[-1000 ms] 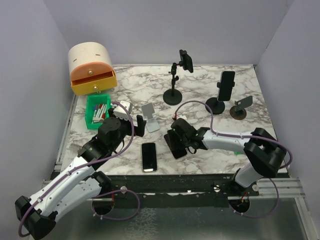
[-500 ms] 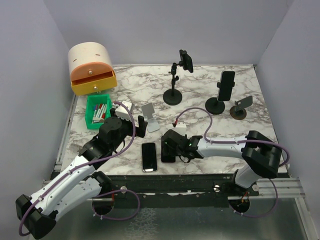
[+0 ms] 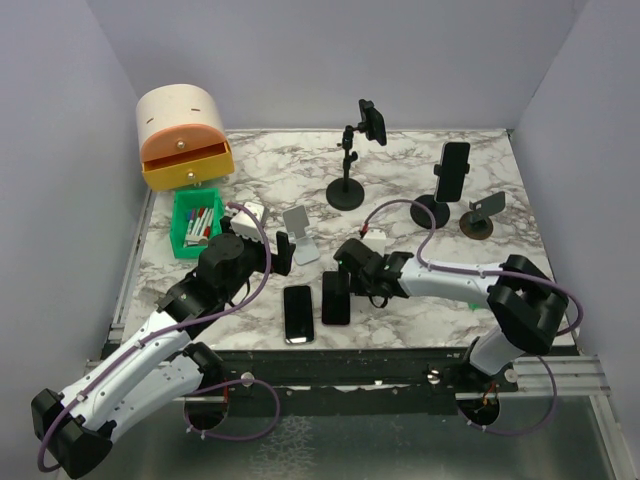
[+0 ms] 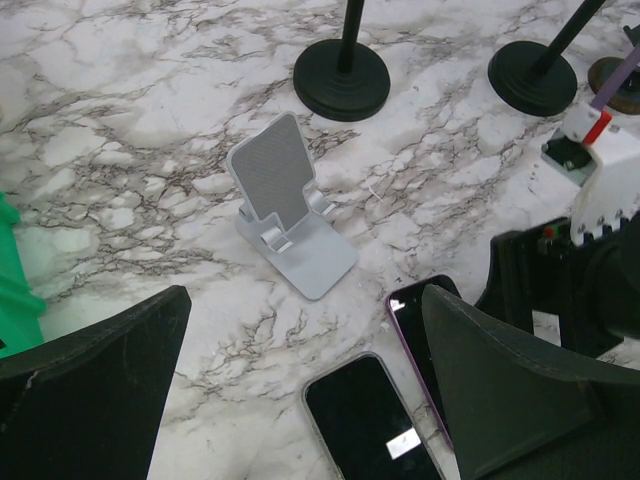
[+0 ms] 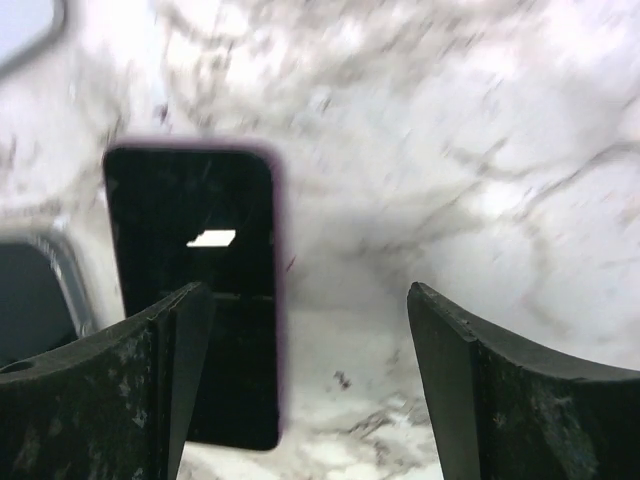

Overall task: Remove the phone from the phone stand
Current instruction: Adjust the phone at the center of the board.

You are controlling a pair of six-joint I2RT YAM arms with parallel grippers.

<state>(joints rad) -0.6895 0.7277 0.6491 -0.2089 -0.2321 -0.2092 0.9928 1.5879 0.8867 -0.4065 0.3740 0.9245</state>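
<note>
1. Reading this as the release step: the purple-edged phone (image 5: 195, 290) lies flat on the table (image 3: 430, 320), off the white stand (image 4: 285, 205), on its near side.
2. My right gripper (image 5: 305, 340) hovers over it, fingers spread, holding nothing.
3. My left gripper (image 4: 305, 300) is spread too, facing the stand.
4. Next, I'd lift the right arm clear.
</note>
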